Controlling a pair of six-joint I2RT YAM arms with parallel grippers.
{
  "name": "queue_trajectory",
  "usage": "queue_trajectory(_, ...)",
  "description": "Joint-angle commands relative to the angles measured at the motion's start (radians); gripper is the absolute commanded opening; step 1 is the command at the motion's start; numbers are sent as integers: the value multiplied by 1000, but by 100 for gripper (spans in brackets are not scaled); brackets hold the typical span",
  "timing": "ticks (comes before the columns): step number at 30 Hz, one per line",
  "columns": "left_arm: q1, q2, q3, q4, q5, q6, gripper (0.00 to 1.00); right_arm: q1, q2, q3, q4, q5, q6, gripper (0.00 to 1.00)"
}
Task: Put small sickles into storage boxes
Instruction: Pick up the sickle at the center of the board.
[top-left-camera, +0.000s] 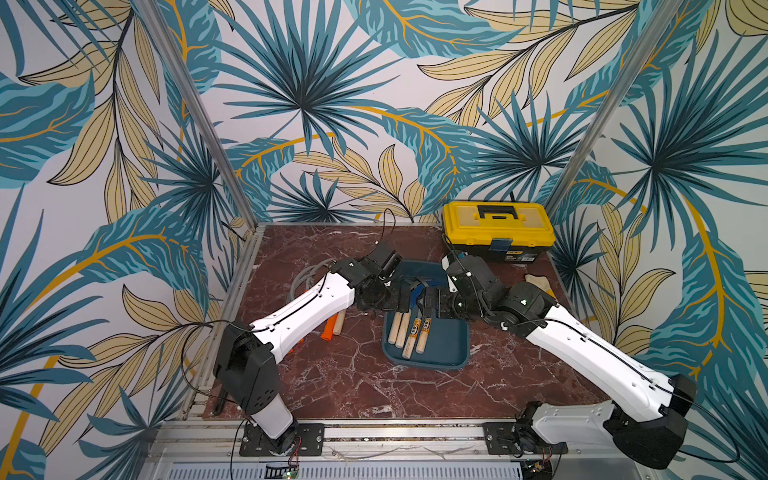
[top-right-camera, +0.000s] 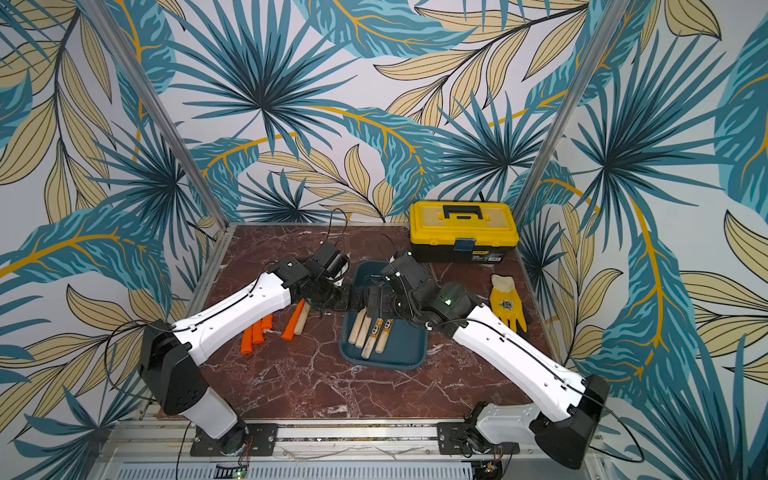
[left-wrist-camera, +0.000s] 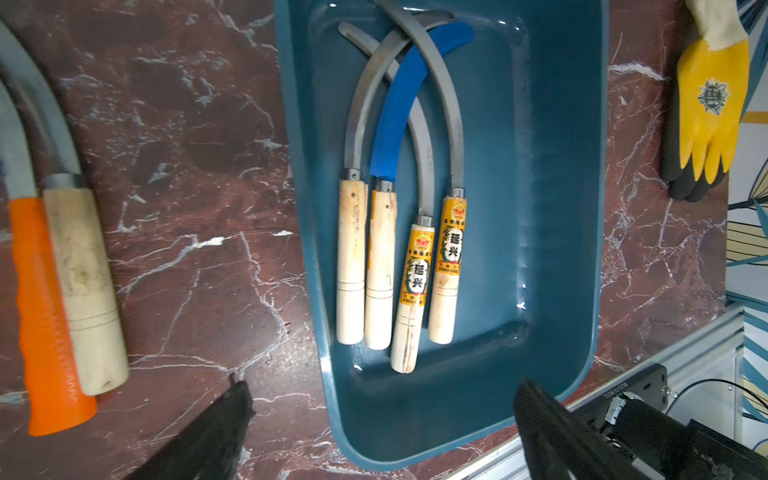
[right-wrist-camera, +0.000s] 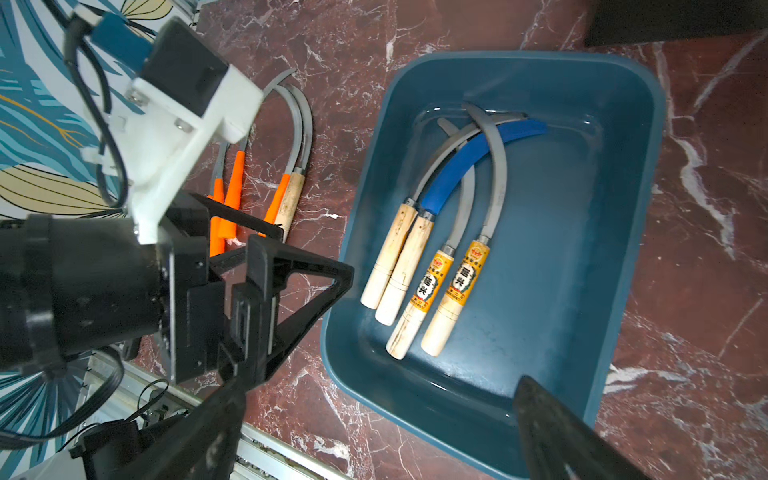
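Landmark: a shallow dark teal plastic tray (top-right-camera: 409, 338) with rounded corners lies on the red-brown marble-patterned table (top-right-camera: 316, 386). Every place below is given from it.
Loose sickles, left of the tray: a bunch of bright orange-handled sickles (top-right-camera: 257, 332) with curved grey blades lies on the table, well apart from the tray. Nearer the tray, one more orange-handled one lies side by side with a pale wooden-handled sickle (left-wrist-camera: 83, 282), the two touching.
Left gripper (left-wrist-camera: 380, 380): it hangs above the tray's left part, about mid-length, with its jaws spread wide and nothing between them.
Inside the tray: four sickles lie in its left half. Their handles are side by side and point to the near end, and their blades cross at the far end.
Plain handles: two pale wood handles sit on the left of the row. One belongs to the blue-bladed sickle (left-wrist-camera: 399, 104).
Labelled handles: two grey-bladed sickles with yellow printed labels (left-wrist-camera: 446, 257) sit on the right of the row.
Right gripper (right-wrist-camera: 383, 379): it hangs above the tray's middle, just beside the left gripper, jaws spread wide and gripping nothing.
Toolbox: a yellow-lidded black plastic toolbox (top-right-camera: 463, 232), lid down, stands beyond the tray's far right corner, apart from it.
Glove: a yellow coated work glove (top-right-camera: 508, 305) with a cream cuff lies flat on the table to the right of the tray, apart from it.
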Motion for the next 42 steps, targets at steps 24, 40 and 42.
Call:
queue_trajectory(24,250,-5,-202,2,21,97,99,88,246,95,126,-83,-6,99)
queue_trajectory(40,324,202,-165,66,39,143,99,83,304,147,78,-67,-108,99)
queue_trajectory(42,325,224,-163,75,38,143,100,80,310,150,71,-67,-118,99)
